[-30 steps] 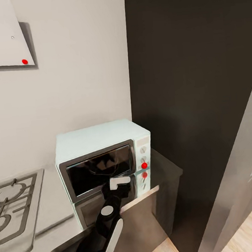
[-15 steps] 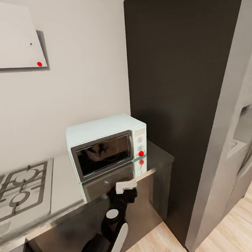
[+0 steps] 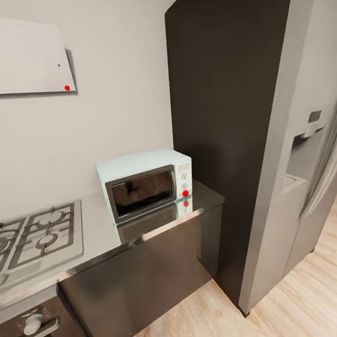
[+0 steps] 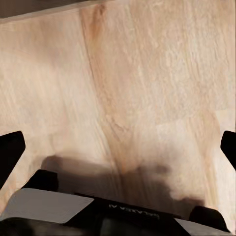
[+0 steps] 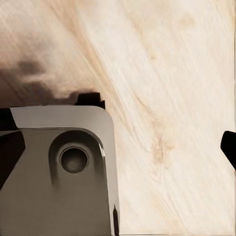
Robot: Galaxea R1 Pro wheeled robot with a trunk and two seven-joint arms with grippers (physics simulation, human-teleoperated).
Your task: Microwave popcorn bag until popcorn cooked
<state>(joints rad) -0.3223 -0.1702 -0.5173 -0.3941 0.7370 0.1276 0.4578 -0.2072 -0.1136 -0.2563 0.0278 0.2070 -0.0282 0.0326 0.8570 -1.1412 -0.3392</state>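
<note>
The pale blue-white microwave [image 3: 144, 183] stands on the grey countertop [image 3: 93, 239] against the wall, its dark glass door shut and a red light dot beside the knobs. The popcorn bag and the popcorn are out of view. In the left wrist view my left gripper [image 4: 118, 147] hangs open over the wooden floor, its black fingertips [image 4: 10, 152] far apart at the picture's edges. My right gripper [image 5: 118, 147] is open too, above the floor and beside a grey part of my own body [image 5: 64, 167]. Nothing is between either pair of fingers.
A steel gas hob [image 3: 36, 236] lies left of the microwave, with an oven knob [image 3: 33, 323] below it and a white hood [image 3: 21, 59] above. A tall grey fridge [image 3: 309, 141] with a dark side stands to the right. Wooden floor [image 3: 302, 300] stretches in front.
The whole view has pulled back from the counter and swung, so the microwave looks smaller and the fridge's front has come in. The arm that stood before the microwave door has dropped away.
</note>
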